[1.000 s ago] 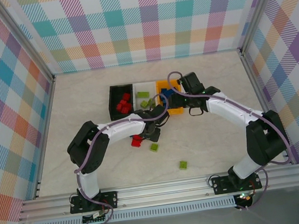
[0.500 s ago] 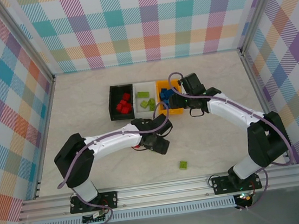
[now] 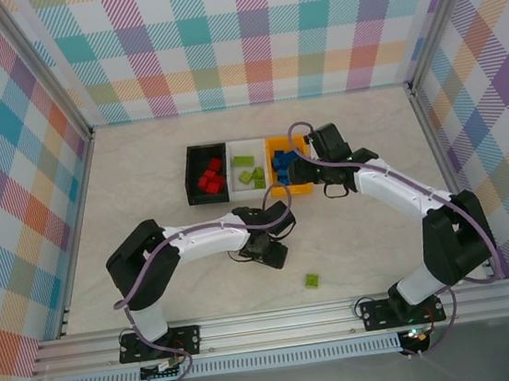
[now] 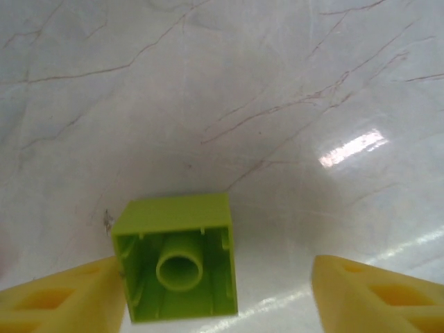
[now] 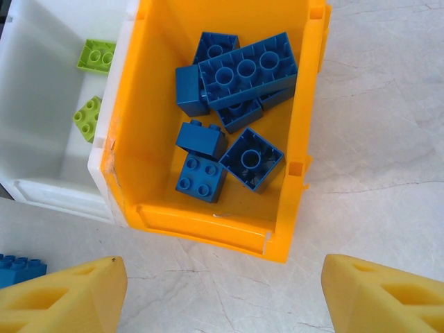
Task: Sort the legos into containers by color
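A lime green lego (image 4: 177,257) lies upside down on the table between the yellow fingers of my left gripper (image 4: 218,295). It sits against the left finger (image 4: 62,298), with a wide gap to the right one, and the gripper is open. From above, my left gripper (image 3: 269,252) hovers low at mid-table. My right gripper (image 5: 222,295) stands open and empty just in front of the orange-yellow container (image 5: 208,225), which holds several blue legos (image 5: 246,69). The white container (image 5: 48,149) holds green legos (image 5: 97,55). The black container (image 3: 192,175) holds red legos (image 3: 209,177).
Another green lego (image 3: 312,280) lies alone on the table toward the near edge. One blue lego (image 5: 21,269) rests on the table beside my right gripper's left finger. Checked walls enclose the table on three sides.
My left gripper has swung toward the near side over the green lego, which now sits between its fingers. The right arm has hardly moved.
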You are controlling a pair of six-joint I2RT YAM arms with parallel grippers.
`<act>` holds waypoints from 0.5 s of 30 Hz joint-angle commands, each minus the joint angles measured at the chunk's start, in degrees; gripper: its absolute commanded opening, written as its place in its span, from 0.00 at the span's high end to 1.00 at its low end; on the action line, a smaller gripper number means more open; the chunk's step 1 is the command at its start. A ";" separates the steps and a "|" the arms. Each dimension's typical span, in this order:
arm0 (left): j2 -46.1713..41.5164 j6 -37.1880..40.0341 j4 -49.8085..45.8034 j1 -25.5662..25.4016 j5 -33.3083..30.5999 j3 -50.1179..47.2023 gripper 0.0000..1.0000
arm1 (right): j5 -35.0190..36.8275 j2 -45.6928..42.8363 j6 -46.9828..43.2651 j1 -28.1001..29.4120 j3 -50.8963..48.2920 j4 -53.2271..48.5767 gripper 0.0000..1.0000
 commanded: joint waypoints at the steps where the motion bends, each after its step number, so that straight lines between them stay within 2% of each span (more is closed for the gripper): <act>1: 1.73 -0.16 0.30 0.27 -2.28 0.97 0.41 | -0.60 -1.44 -0.08 -0.42 -0.96 1.61 0.25; 3: 1.90 -0.10 0.25 0.28 -2.75 1.02 0.49 | -0.60 -1.53 -0.02 -0.39 -0.97 1.61 0.25; 9: -0.28 -0.33 -0.36 0.28 -4.55 1.02 0.62 | -0.65 -1.59 0.19 -0.42 -0.76 1.70 0.26; 12: -2.34 -0.78 -0.88 1.25 -5.92 2.25 0.64 | -0.27 -2.02 0.59 -0.38 -0.97 1.87 0.25; 15: -4.86 -1.23 -1.53 4.43 -8.14 5.17 0.65 | 0.51 -2.95 0.99 -0.42 -1.19 1.78 0.25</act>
